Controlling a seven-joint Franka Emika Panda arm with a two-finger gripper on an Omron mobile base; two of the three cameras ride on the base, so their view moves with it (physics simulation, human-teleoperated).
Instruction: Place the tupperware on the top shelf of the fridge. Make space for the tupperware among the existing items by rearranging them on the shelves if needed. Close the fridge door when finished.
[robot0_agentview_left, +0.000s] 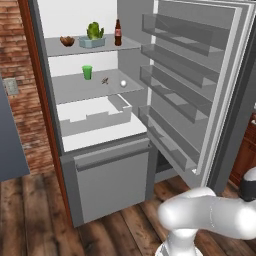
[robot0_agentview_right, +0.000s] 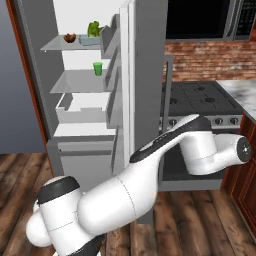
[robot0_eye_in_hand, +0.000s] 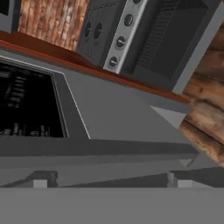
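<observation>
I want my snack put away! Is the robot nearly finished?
Nearly. The tupperware sits on the top shelf, between the brown lump and bottle. The open end effector faces the fridge door's outside. Left: the door stands wide open and needs closing.

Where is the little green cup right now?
The green cup stands on the left of the second fridge shelf, below the top shelf, left of the small white ball.

Even, flat rendered light fills all three views, with no glare or hard highlights. The fridge interior (robot0_agentview_left: 80, 20) reads bright white, and its shelves (robot0_agentview_left: 95, 85) cast faint soft shadows. The hand view is dimmer, coarse and slightly blurred, darkest towards nine o'clock.
</observation>
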